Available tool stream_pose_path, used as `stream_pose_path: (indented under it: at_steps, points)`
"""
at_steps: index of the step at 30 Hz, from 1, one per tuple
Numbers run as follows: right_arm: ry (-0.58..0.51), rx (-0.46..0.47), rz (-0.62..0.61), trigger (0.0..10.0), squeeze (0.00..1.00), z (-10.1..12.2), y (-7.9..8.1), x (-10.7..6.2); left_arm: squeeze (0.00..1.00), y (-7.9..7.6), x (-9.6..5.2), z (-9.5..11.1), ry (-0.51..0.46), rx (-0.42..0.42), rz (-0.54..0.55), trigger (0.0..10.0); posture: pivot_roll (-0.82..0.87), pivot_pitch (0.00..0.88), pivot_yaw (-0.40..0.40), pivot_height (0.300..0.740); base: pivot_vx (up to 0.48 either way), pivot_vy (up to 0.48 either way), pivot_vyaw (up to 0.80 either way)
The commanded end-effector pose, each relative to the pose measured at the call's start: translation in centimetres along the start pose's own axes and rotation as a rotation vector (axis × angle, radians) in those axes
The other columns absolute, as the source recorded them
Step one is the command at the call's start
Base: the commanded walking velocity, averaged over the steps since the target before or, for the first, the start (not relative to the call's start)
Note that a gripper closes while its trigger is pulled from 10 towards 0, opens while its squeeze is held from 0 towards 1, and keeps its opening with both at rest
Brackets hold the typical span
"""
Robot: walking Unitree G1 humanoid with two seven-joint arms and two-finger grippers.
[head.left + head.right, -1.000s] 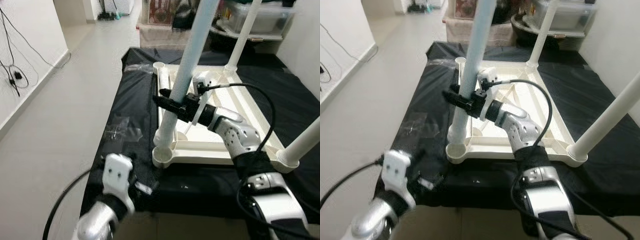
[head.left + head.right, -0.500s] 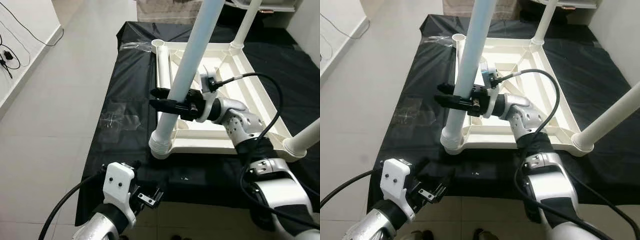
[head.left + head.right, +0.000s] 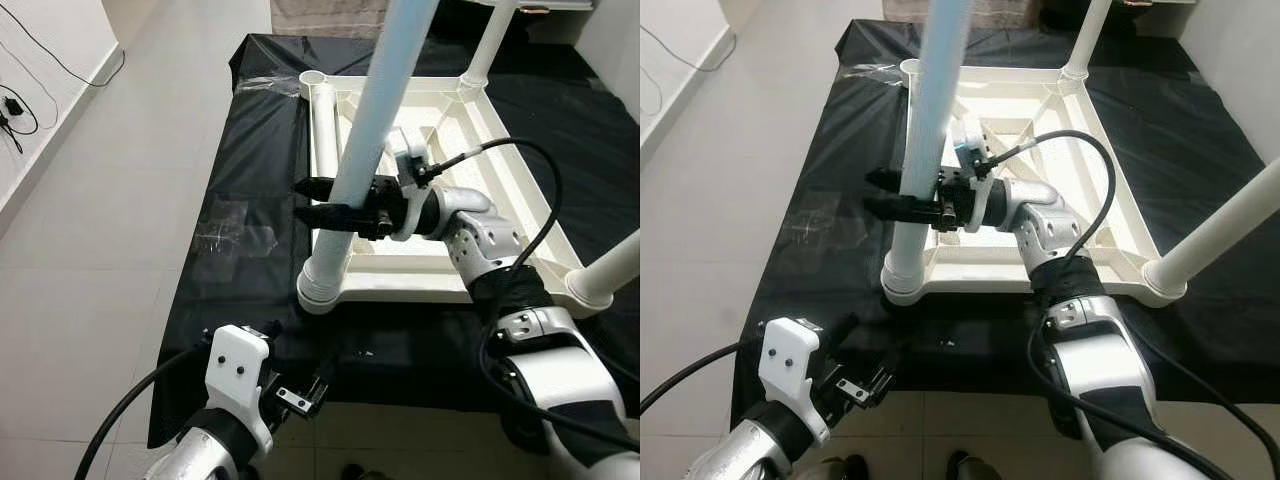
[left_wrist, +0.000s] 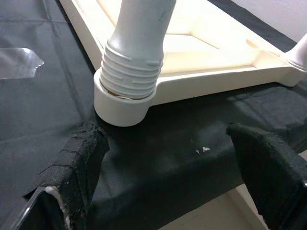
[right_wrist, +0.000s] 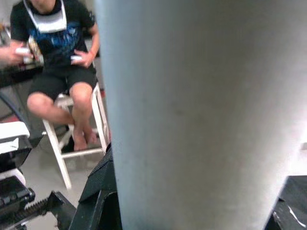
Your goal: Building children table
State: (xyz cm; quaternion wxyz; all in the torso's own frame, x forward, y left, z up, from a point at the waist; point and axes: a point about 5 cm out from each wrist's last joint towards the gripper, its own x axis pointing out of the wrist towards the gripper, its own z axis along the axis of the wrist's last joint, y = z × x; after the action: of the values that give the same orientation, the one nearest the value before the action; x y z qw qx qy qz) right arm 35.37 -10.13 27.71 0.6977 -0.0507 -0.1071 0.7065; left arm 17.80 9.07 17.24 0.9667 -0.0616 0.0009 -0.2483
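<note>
1. Since half a second ago the right tool (image 3: 318, 200) has stayed clamped round the white leg (image 3: 372, 130), little changed.
2. The leg stands tilted in the corner socket (image 3: 322, 287) of the upturned table frame (image 3: 505, 180), near the black-covered worktop's (image 3: 240, 160) front-left corner.
3. The left tool (image 4: 163, 187) hangs released at the front edge.

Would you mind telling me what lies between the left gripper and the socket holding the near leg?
Only black cloth lies between the left gripper and the socket, as the left wrist view shows.
</note>
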Motion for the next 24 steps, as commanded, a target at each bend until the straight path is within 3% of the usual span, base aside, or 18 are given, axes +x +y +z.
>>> stream_pose_path:
  at_steps: [1, 8, 16, 24]
  points:
    - [0.104, 0.009, -0.019, 10.0, 0.0, -1.9, 0.7, -0.2, 0.0, 0.0, -0.2, -0.4, 0.025, 0.003, 0.001, 10.0, 0.1, 0.253, -0.05, 0.74, 0.0, 0.0, 0.0]
    - [0.184, 0.018, -0.024, 10.0, 0.0, -4.1, 2.1, 0.0, 0.0, -0.1, 0.1, -0.5, 0.015, 0.007, -0.001, 10.0, 0.1, 0.214, -0.051, 0.74, 0.0, 0.0, 0.0]
    - [0.207, 0.038, -0.042, 10.0, 0.0, -4.7, 2.6, 0.4, 0.0, 0.0, 0.2, -0.4, 0.007, 0.014, 0.006, 10.0, 0.1, 0.192, -0.055, 0.74, 0.0, 0.0, 0.0]
    - [0.254, 0.136, -0.282, 10.0, 0.0, -6.4, 2.0, 0.9, 0.0, 0.0, 0.5, -0.6, -0.002, 0.021, 0.015, 10.0, 0.08, 0.164, -0.059, 0.74, 0.0, 0.0, 0.0]
